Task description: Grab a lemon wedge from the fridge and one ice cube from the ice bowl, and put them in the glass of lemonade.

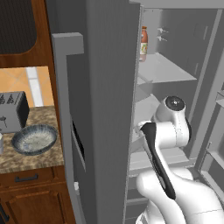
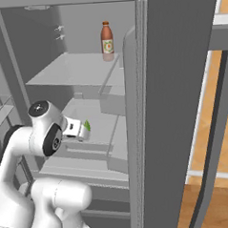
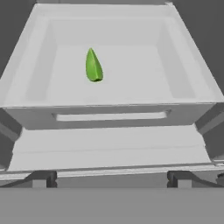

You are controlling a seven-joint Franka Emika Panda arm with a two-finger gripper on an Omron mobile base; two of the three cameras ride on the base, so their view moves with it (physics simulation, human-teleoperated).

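Observation:
The fridge (image 1: 109,87) stands with its doors open, and my arm reaches in at mid height. A small yellow-green lemon wedge (image 3: 93,65) lies on the floor of a shallow white bin (image 3: 109,101), left of its middle. My gripper (image 3: 111,179) is open in front of the bin and some way short of the wedge, with nothing between its fingertips (image 3: 41,178). From the right base view the lemon wedge (image 2: 87,125) shows just past my hand. The ice bowl (image 1: 34,139) sits on the counter left of the fridge. A pale sliver at the frame's left edge is the glass of lemonade (image 1: 1,143).
A red-brown bottle (image 2: 107,40) stands on the upper fridge shelf. The open left door (image 1: 70,122) stands between my arm and the counter. A toaster (image 1: 12,111) sits behind the bowl. The right door (image 2: 182,107) is close on my right.

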